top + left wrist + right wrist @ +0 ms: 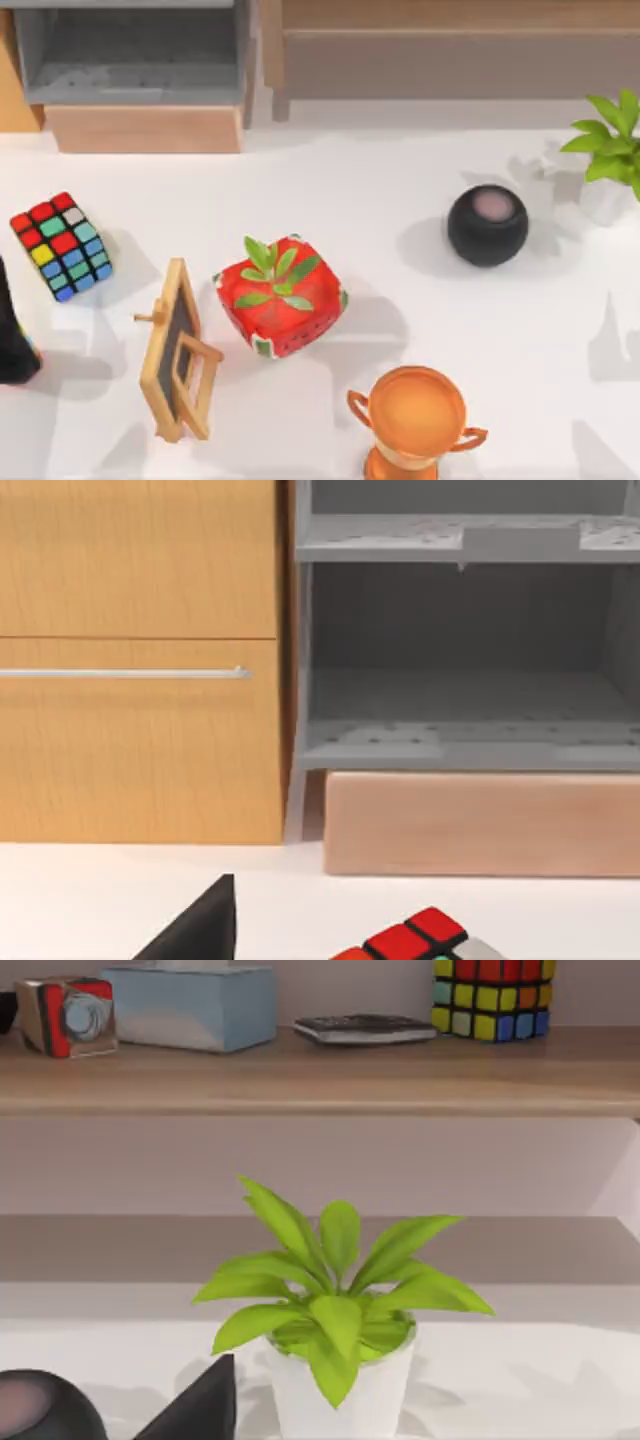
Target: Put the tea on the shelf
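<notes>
The tea (pixel 282 295) is a red box with green leaves printed on top, lying mid-table in the top view. The shelf (pixel 450 16) is the long light-brown board at the back right with a darker panel beneath; in the right wrist view the shelf (pixel 330 1082) carries several items. My left arm (pixel 14 340) is a dark shape at the table's left edge, well left of the tea. A dark part of my left gripper (pixel 200 930) faces the cabinet. A dark part of my right gripper (pixel 200 1405) points at the potted plant, below the shelf.
A Rubik's cube (pixel 61 246) and a small wooden easel (pixel 176 350) stand left of the tea. An orange trophy (pixel 415 420) is at the front. A black round speaker (pixel 487 224) and a potted plant (pixel 610 150) are on the right. A grey-lined cubby (pixel 135 60) sits back left.
</notes>
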